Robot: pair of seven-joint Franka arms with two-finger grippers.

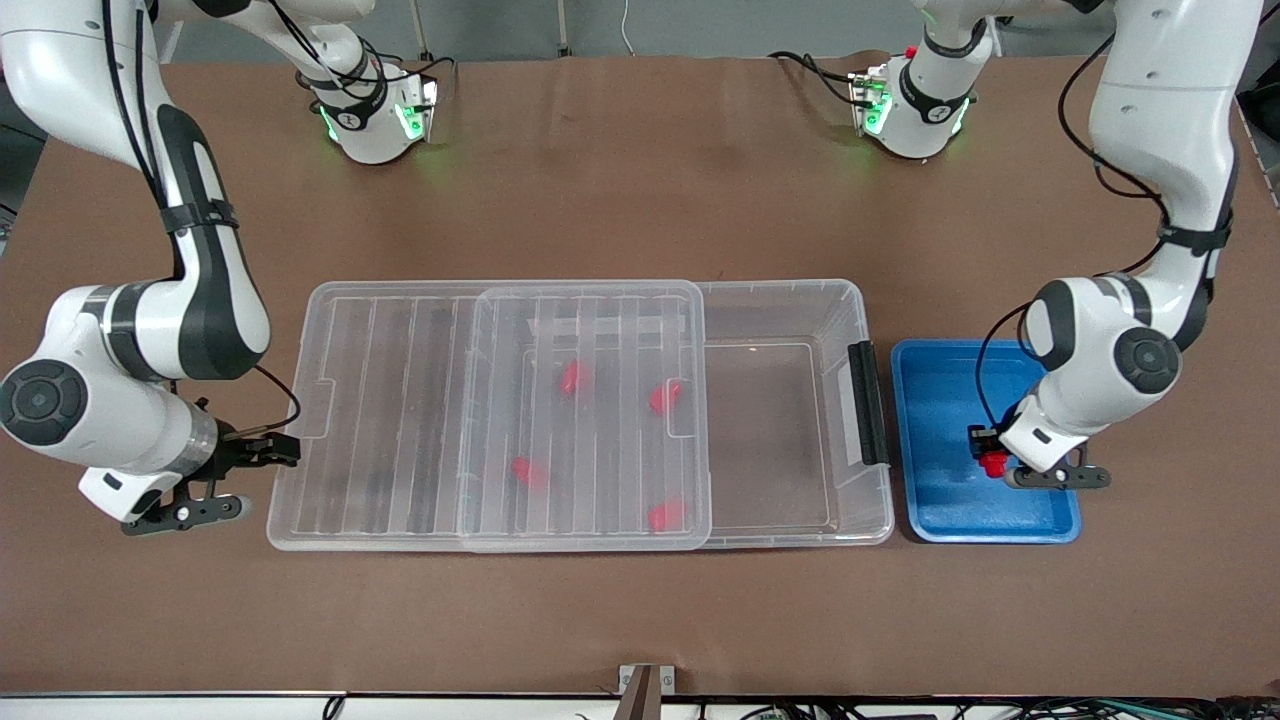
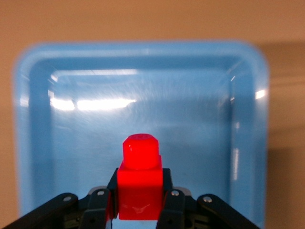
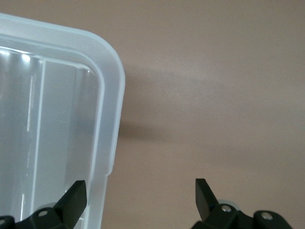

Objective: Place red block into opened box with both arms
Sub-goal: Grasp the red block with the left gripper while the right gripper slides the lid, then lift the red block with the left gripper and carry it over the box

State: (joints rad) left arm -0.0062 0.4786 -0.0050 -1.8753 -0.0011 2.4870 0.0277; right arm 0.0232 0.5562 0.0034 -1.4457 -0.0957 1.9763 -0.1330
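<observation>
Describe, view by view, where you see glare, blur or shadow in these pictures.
Front view: the ribbed lid blurs the red pieces under it; green lights glow at both bases. Left wrist view: white glare streaks the blue tray, its edges soft, while the red block in the left end effector looks sharp. Right wrist view: the lid's corner casts a soft shadow on the table.

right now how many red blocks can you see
5. One red block is gripped by the left gripper over the blue tray. Four more lie in the clear box, under its slid-aside lid; none seem hidden.
</observation>
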